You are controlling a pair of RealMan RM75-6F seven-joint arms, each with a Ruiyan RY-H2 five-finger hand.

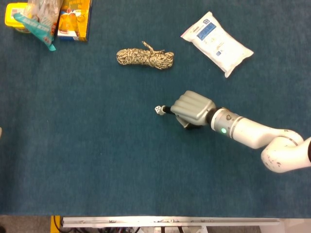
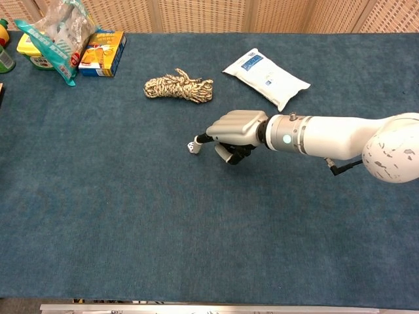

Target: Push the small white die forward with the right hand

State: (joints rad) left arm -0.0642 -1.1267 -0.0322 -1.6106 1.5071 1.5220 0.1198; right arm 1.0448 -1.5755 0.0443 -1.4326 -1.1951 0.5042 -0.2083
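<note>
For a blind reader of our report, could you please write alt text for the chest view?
The robot's right hand, fingers curled, touches a small white die with one pale fingertip on a blue cloth table. Behind lie a coiled rope and a white packet.

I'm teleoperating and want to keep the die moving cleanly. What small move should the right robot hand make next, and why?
Probably keep nudging forward: the right robot hand has a pale fingertip against the small white die, and bare blue table lies ahead.

Blue carpeted table (image 2: 98, 216), woven wall panels (image 2: 203, 14)
</note>
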